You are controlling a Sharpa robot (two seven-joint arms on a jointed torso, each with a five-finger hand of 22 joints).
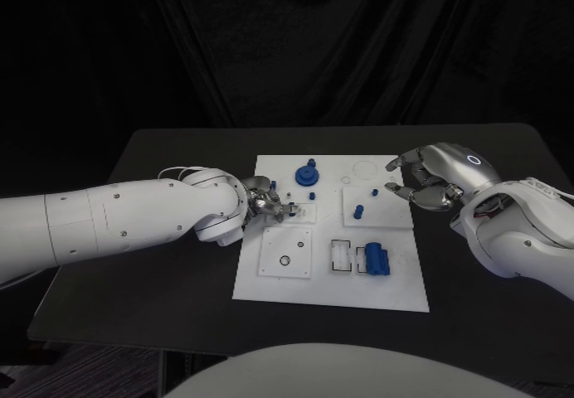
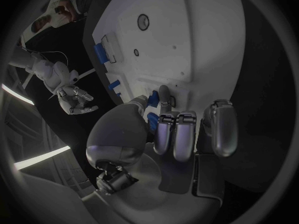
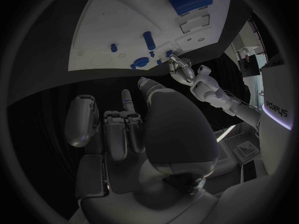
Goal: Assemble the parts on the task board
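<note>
Nearest the robot, the task board (image 1: 335,290) presents a bare front margin; just beyond it lie a small plate with a round hole (image 1: 287,253) and, to its right, a blue block (image 1: 376,259) seated beside an open rectangular slot (image 1: 341,255). Further in, at the board's left edge, the left hand (image 1: 265,204) is over the board with its fingertips (image 2: 164,92) drawn together at a small blue piece (image 2: 152,100); the wrist view suggests a pinch on that piece, though contact cannot be confirmed. Level with it on the right, a blue peg (image 1: 357,211) stands upright in its plate. The right hand (image 1: 425,176) hovers past the board's right edge, fingers curled loosely inward and carrying nothing. Farthest back sits a blue gear (image 1: 308,175). Judgement: the step in hand is seating a small part at the left-side fixture. The next move calls for letting go of the blue piece and moving the left hand away towards the back.
</note>
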